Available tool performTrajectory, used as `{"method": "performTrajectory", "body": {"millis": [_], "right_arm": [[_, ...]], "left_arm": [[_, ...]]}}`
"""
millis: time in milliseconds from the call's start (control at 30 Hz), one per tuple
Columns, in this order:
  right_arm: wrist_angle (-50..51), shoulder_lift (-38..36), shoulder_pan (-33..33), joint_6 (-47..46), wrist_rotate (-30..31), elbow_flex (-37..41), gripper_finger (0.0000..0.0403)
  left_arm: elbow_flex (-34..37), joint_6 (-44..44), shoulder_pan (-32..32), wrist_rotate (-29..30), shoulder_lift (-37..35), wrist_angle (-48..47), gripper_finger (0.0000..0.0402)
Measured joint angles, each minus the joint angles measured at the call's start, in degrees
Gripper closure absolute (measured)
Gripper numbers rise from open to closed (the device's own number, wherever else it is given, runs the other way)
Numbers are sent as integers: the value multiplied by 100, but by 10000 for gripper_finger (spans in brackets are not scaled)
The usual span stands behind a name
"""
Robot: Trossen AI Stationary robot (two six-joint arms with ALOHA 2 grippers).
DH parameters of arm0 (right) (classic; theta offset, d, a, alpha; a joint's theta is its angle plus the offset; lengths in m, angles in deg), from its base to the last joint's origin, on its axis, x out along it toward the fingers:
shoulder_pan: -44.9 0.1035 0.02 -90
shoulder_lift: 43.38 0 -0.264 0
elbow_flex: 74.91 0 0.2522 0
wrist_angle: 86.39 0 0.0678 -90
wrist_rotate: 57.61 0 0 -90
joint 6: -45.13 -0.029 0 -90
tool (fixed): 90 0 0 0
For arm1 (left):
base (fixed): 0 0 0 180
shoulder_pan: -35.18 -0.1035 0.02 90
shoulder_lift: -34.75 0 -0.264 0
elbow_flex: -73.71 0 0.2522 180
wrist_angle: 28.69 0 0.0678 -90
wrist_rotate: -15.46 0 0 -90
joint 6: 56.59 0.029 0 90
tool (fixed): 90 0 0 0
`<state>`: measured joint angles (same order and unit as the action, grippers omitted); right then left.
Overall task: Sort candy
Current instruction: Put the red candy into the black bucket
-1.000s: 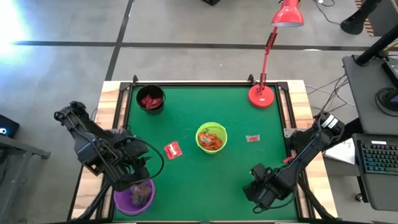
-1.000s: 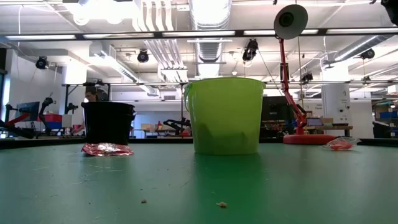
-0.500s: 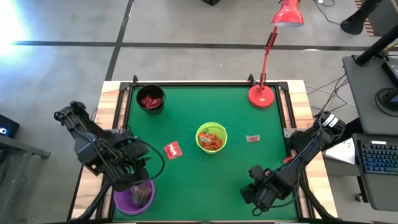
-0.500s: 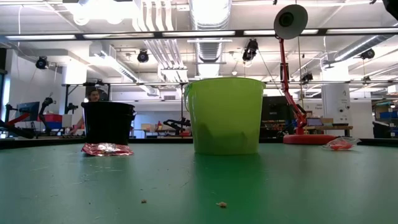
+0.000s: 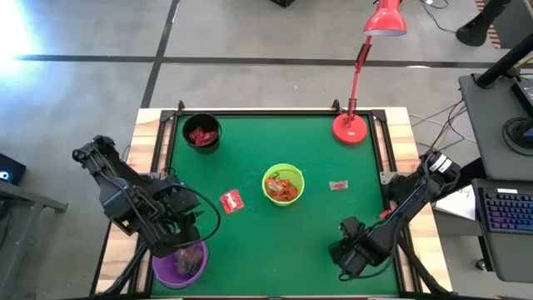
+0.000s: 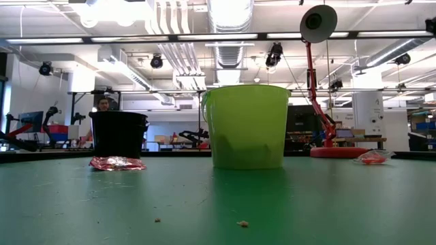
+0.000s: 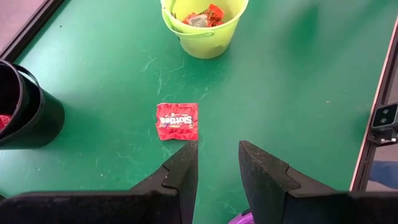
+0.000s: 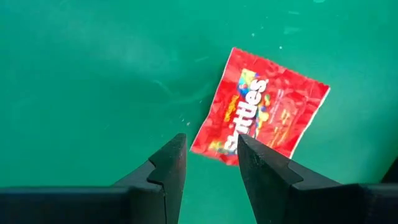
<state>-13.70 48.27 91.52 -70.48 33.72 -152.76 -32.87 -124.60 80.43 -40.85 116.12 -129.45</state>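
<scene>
My right gripper [image 8: 211,149] [image 5: 351,254] stands open, pointing down near the table's near right corner. It is above the near edge of a flat red candy packet [image 8: 258,115], which lies on the green mat and is hidden under the arm in the high view. My left gripper [image 7: 217,155] is open with nothing in it, above the purple bowl [image 5: 179,262] at the near left. A second red packet [image 5: 231,201] [image 7: 177,120] lies flat left of the lime-green bowl [image 5: 283,185]. A pale wrapped candy [image 5: 338,185] lies to that bowl's right.
The black bowl [image 5: 202,133] at the far left holds red candy, and the lime-green bowl holds orange-red wrappers. A red desk lamp stands on its base [image 5: 350,129] at the far right. A raised frame [image 5: 275,111] rims the mat. Small crumbs [image 6: 242,222] lie on the near mat.
My right gripper has shifted a little toward the table's right edge and rolled slightly at the wrist, staying open. The candy and the bowls lie as before.
</scene>
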Motion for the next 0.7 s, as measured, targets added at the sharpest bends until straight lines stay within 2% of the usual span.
{"method": "performTrajectory", "body": {"millis": [200,367,567,700], "right_arm": [[-247,35,-1,-142,-545,400,266],[-389,35,-3,-140,-584,750,266],[-1865,20,-5,-165,-666,1482,266],[-2180,31,-18,-293,-774,1852,266]], "left_arm": [[0,5,2,0,0,4,303],[0,204,0,0,0,53,303],[0,221,2,-2,0,114,303],[0,221,2,-7,0,146,303]]}}
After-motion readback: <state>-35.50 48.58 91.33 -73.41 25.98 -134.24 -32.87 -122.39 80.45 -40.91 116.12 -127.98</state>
